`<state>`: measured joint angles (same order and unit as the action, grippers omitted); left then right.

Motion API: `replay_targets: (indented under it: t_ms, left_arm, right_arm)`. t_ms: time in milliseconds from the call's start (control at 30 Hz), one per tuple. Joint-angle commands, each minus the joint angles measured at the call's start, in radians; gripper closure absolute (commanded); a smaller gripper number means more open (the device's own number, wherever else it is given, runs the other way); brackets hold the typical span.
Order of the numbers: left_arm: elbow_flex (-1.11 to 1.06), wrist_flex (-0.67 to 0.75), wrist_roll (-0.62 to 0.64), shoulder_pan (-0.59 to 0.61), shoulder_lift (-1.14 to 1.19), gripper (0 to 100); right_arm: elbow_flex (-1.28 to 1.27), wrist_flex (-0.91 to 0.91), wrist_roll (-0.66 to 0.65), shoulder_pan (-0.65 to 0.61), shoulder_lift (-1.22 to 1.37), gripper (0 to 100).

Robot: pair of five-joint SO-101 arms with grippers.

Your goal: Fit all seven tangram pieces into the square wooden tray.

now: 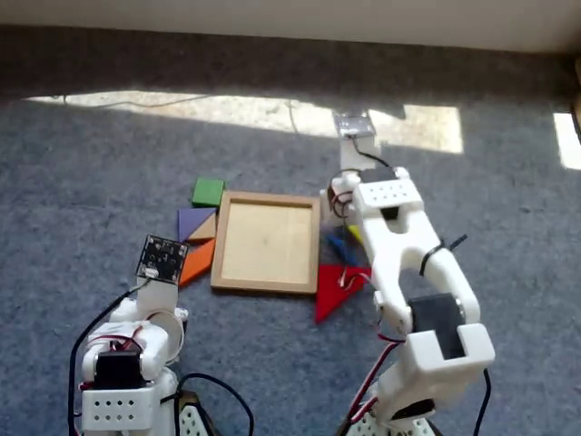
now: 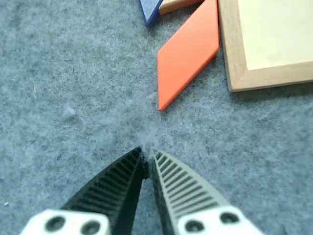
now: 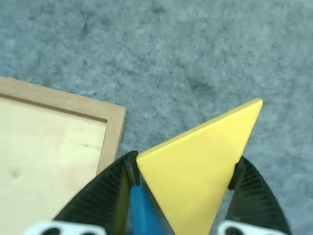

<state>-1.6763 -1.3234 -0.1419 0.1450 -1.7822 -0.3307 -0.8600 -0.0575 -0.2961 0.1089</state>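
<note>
Pinching the yellow triangle (image 3: 200, 156), the right gripper (image 3: 185, 161) hangs just beside the tray (image 3: 115, 132), with a blue piece (image 3: 142, 210) beneath. Left gripper (image 2: 146, 154), fingers pressed together, sits over carpet near the orange piece (image 2: 188, 58) beside the tray.

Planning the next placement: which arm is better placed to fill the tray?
Right: the right gripper holds the yellow triangle beside the tray; the left gripper is shut, empty, over carpet.

Seven tangram pieces are showing: green square (image 1: 208, 192), purple triangle (image 1: 189, 221), tan triangle (image 1: 208, 226), orange parallelogram (image 1: 196, 262), red triangle (image 1: 336, 291), blue piece (image 1: 338, 245), yellow triangle (image 3: 195, 161). One wooden tray (image 1: 266, 286) is lying there. Two arms are standing: left arm (image 1: 123, 363), right arm (image 1: 408, 272).
</note>
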Motion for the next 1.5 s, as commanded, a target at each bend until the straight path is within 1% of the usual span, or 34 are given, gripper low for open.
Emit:
replay_targets:
  t_ms: [0, 100, 200, 300, 467, 600, 700, 867, 1133, 1233, 1300, 1467]
  left_arm:
    - [-0.019, -0.003, -0.006, 0.005, -0.035, 99]
    - [-0.019, -0.003, -0.006, 0.005, -0.035, 99]
    - [-0.019, -0.003, -0.006, 0.005, -0.035, 99]
    - [-0.019, -0.003, -0.006, 0.005, -0.035, 99]
    - [-0.019, -0.003, -0.006, 0.005, -0.035, 99]
    - [-0.019, -0.003, -0.006, 0.005, -0.035, 99]
    - [-0.019, -0.003, -0.006, 0.005, -0.035, 99]
    - [-0.019, -0.003, -0.006, 0.005, -0.035, 99]
    - [-0.019, -0.003, -0.006, 0.005, -0.035, 99]
    - [-0.019, -0.003, -0.006, 0.005, -0.035, 99]
    - [-0.019, -0.003, -0.006, 0.005, -0.035, 99]
    - [-0.019, -0.003, -0.006, 0.005, -0.035, 99]
  right_arm:
    - [-0.002, 0.007, -0.008, 0.013, -0.143, 78.9]
    - [-0.005, -0.038, -0.006, -0.005, -0.205, 78.9]
    - [0.001, -0.105, 0.006, -0.067, -0.248, 78.9]
    - [-0.002, -0.124, 0.101, -0.153, -0.259, 78.9]
    - [-0.001, -0.124, 0.216, -0.277, -0.222, 78.9]
    - [0.004, -0.119, 0.316, -0.338, -0.160, 78.9]
    - [0.005, -0.099, 0.354, -0.361, -0.096, 78.9]
    - [0.005, -0.041, 0.354, -0.371, -0.010, 78.9]
    - [0.005, -0.002, 0.351, -0.371, 0.001, 78.5]
    - [0.005, -0.007, 0.351, -0.371, 0.001, 72.1]
    - [0.004, -0.007, 0.325, -0.371, 0.001, 68.2]
    - [0.004, -0.007, 0.288, -0.366, -0.002, 67.6]
